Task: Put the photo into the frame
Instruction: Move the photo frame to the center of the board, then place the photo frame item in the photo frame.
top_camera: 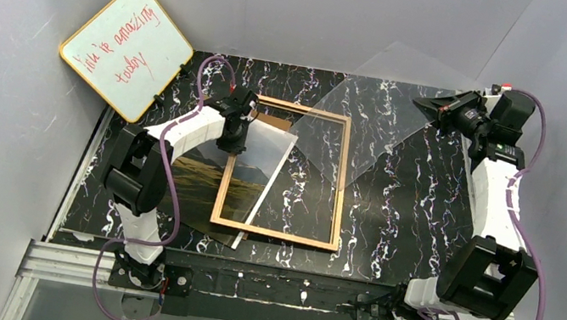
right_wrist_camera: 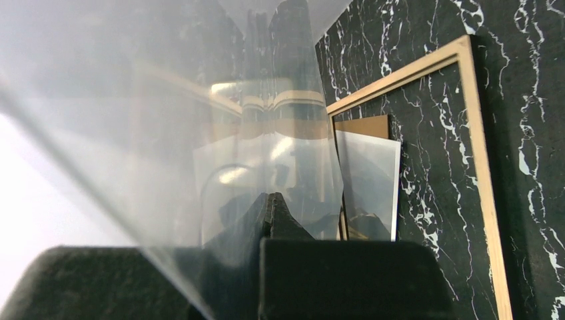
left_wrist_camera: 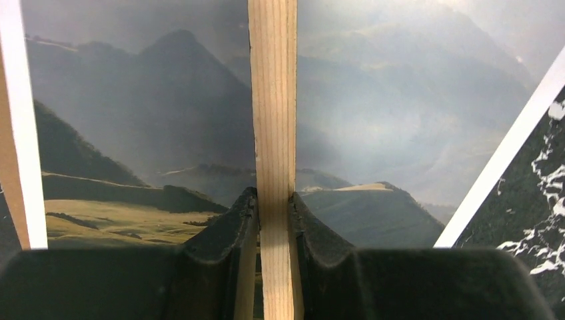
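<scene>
OK, top view: the frame point(top_camera: 342, 186) lies wood side up on the black marble table point(top_camera: 409, 214), roughly centre. The left gripper point(top_camera: 234, 137) sits about halfway along the frame's left rail. The photo point(top_camera: 258, 160) lies picture side up and skewed: part of it is inside the frame opening and part sticks out past the left rail under the left arm. The right gripper point(top_camera: 434, 108) is up at the far right, holding a clear pane point(top_camera: 373, 114) by one corner. The pane is lifted and tilted, and its low corner overlaps the frame's far-right corner. A whiteboard point(top_camera: 127, 49) with red writing leans at the far left.

Left wrist: the left gripper point(left_wrist_camera: 273, 197) is nearly closed, both fingers point(left_wrist_camera: 226, 227) pressed against the sides of the frame's wooden rail point(left_wrist_camera: 272, 100). The photo point(left_wrist_camera: 400, 120) runs beneath the rail on both sides, with its white border visible at left and right. I can't tell whether the rail is off the table.

Right wrist: the right gripper point(right_wrist_camera: 272, 200) is fully closed, tips pinching the clear pane point(right_wrist_camera: 133, 133), which fills most of the view. Past it are the frame point(right_wrist_camera: 476, 133) flat on the table point(right_wrist_camera: 433, 200), the photo point(right_wrist_camera: 370, 180) at its far side, and a brown panel point(right_wrist_camera: 363, 127) corner showing beside the photo.
</scene>
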`<action>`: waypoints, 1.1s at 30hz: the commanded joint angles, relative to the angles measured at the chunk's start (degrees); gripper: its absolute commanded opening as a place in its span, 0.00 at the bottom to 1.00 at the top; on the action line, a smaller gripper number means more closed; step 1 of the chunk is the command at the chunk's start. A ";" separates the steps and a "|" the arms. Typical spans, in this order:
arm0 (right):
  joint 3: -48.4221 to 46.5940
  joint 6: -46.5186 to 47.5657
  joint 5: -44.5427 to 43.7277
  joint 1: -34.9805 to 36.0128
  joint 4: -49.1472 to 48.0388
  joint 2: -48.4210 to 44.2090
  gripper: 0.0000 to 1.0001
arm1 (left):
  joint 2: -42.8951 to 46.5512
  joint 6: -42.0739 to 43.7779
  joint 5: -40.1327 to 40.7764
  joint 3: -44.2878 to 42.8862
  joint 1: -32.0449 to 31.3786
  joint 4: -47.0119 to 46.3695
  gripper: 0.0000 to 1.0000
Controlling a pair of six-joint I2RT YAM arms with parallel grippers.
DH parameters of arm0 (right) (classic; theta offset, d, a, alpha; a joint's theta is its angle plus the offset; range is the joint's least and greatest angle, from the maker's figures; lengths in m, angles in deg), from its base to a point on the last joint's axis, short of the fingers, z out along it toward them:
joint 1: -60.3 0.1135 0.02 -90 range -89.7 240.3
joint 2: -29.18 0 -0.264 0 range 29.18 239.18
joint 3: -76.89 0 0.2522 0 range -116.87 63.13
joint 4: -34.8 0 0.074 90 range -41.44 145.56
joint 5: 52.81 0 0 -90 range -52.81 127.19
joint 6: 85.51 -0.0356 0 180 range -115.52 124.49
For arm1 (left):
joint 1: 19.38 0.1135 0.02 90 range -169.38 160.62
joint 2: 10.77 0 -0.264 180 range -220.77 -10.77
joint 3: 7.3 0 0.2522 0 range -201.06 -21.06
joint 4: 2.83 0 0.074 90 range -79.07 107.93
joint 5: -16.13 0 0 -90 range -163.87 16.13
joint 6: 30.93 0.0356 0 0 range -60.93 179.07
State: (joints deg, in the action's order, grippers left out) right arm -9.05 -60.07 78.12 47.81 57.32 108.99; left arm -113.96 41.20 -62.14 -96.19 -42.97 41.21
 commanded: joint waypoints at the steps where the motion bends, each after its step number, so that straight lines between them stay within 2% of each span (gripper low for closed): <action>1: 0.57 -1.45 5.00 1.08 -6.00 0.48 0.01 | 2.36 4.65 -2.12 0.68 -0.40 -1.28 0.00; 11: 3.66 -0.96 6.03 2.43 -7.73 2.28 0.01 | 2.25 2.30 -2.64 2.61 -0.31 -2.04 0.01; 18: 4.67 -1.01 7.52 3.52 -10.34 3.64 0.01 | 4.65 4.76 -5.90 2.94 0.96 -1.83 0.31; 21: 3.40 0.18 6.97 5.21 -9.17 4.33 0.01 | 5.94 8.23 -7.82 -0.91 3.40 0.91 0.43; 23: 2.33 0.91 6.27 6.90 -8.85 5.14 0.01 | 6.22 11.12 -8.11 -4.95 5.04 4.15 0.56; 27: 0.11 0.74 5.21 10.91 -6.91 7.07 0.01 | 7.97 14.50 -9.81 -10.01 11.53 7.25 0.77; 33: -4.59 -2.85 8.32 22.22 -10.41 11.98 0.01 | 7.23 17.58 -14.25 -15.79 21.84 11.52 0.91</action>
State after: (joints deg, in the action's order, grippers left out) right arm -8.07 -60.33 82.30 63.42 51.20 118.50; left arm -108.48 55.10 -72.41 -108.39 -26.71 46.74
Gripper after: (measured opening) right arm 0.032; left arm 0.882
